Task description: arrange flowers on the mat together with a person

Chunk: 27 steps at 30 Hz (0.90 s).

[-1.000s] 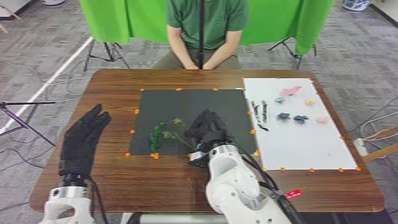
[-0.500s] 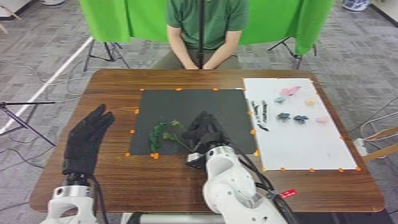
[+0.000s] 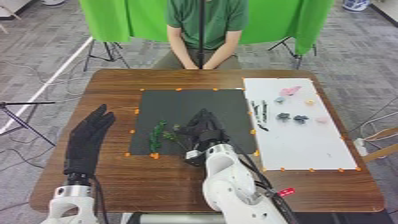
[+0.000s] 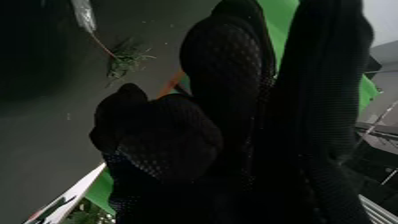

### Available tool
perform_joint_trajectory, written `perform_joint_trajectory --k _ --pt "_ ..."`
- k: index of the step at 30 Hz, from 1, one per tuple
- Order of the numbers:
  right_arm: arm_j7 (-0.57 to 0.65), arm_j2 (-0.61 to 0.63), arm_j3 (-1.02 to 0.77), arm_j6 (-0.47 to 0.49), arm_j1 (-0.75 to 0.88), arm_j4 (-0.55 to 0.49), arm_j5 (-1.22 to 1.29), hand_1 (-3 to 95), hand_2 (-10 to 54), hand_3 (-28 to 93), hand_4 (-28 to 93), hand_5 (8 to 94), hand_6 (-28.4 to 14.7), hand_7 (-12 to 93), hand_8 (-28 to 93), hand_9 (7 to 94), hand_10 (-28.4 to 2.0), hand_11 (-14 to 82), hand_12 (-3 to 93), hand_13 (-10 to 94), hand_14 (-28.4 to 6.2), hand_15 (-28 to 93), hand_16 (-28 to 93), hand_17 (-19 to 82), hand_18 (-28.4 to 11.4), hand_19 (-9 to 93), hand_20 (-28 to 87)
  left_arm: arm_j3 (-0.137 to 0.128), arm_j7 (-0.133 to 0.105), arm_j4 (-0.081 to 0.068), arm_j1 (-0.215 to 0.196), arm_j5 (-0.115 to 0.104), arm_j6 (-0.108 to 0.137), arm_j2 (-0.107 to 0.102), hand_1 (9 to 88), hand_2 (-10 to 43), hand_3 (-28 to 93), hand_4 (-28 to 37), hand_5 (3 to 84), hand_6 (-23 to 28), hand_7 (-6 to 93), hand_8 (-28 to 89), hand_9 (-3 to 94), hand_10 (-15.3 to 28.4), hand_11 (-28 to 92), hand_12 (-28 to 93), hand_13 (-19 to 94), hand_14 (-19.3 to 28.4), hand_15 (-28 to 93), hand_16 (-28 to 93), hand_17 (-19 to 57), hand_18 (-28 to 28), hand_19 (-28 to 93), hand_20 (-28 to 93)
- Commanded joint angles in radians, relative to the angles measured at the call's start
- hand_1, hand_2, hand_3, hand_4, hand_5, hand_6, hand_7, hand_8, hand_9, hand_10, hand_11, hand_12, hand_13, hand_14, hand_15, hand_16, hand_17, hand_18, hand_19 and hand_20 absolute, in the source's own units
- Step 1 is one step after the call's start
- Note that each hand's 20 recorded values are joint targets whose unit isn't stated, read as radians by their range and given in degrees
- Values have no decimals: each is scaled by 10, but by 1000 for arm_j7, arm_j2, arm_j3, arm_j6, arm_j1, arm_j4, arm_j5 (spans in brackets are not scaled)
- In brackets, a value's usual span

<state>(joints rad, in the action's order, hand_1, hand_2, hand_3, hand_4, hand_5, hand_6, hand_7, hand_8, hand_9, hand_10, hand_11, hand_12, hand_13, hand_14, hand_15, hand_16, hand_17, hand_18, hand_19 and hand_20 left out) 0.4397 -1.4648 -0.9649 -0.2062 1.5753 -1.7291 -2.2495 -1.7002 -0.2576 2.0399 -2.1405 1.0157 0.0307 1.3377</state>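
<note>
head view evenly bright; right wrist view dim, with deep shadow.

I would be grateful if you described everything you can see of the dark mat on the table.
The mat is a dark grey, matt, roughly rectangular sheet lying flat on the brown table, with small orange pieces along its edges. Its right side meets the white sheet. Green sprigs lie on its near left part. The right hand is over its near right part; whether they touch is unclear.
</note>
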Motion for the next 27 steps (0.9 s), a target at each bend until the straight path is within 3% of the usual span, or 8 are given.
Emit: perform_joint_trajectory --k 1,8,10,12,15,19,22,27 --pt "-17 16 -29 -10 10 -76 8 783 -95 -283 311 905 8 176 57 937 -99 401 138 937 -17 619 214 566 -192 923 285 1 5 -7 -3 5 -13 9 219 -39 676 -259 438 27 78 -60 431 122 108 122 320 140 87 7 60 100 15 163" --pt "-55 154 -172 -56 65 -292 254 730 -95 -283 398 905 10 170 41 937 -101 394 139 937 -17 612 215 565 -187 919 278 2 3 -11 4 5 -31 21 221 -40 675 -259 438 27 77 -61 432 122 109 122 319 140 86 6 60 100 15 163" --pt "-158 178 -270 -27 127 -330 448 519 -95 304 7 898 11 174 34 937 -103 380 144 937 -19 582 227 555 -183 899 289 0 -1 -3 -1 10 -33 26 220 -41 676 -258 438 27 77 -61 432 122 109 122 320 141 86 6 60 99 15 163" --pt "-256 203 -355 -24 192 -357 676 398 -92 607 -172 873 12 175 -25 937 -107 317 161 931 -37 519 270 512 -191 870 309 1 -3 -1 5 15 -39 27 221 -40 675 -259 438 27 77 -61 432 122 109 122 320 141 86 6 61 99 15 163" --pt "-411 232 -457 -1 292 -385 979 337 -45 664 -183 811 7 180 -93 894 -132 239 175 858 -77 464 275 426 -195 774 333 7 -6 -5 22 16 -54 25 223 -39 674 -260 439 28 77 -61 432 123 109 122 321 140 87 6 62 96 16 163" --pt "-591 224 -563 123 416 -403 1183 170 37 710 -178 649 -18 130 -98 663 -164 100 141 568 -154 206 211 256 -162 366 338 12 -5 0 25 33 -68 31 224 -38 671 -259 440 29 76 -61 433 124 109 121 323 141 87 5 65 91 16 163" --pt "-660 196 -605 163 471 -403 1167 111 44 738 -191 497 -18 88 -84 503 -161 59 113 384 -143 113 179 196 -154 178 301 10 -8 4 21 35 -71 33 224 -37 671 -259 441 30 76 -60 433 124 109 121 323 140 87 4 65 89 16 162" --pt "-708 167 -631 169 534 -416 1222 63 40 760 -199 403 -12 65 -84 412 -149 39 95 278 -114 67 132 162 -130 39 263 11 -17 7 21 39 -75 32 225 -37 670 -258 441 30 76 -60 434 125 110 121 323 139 87 2 65 88 16 161"
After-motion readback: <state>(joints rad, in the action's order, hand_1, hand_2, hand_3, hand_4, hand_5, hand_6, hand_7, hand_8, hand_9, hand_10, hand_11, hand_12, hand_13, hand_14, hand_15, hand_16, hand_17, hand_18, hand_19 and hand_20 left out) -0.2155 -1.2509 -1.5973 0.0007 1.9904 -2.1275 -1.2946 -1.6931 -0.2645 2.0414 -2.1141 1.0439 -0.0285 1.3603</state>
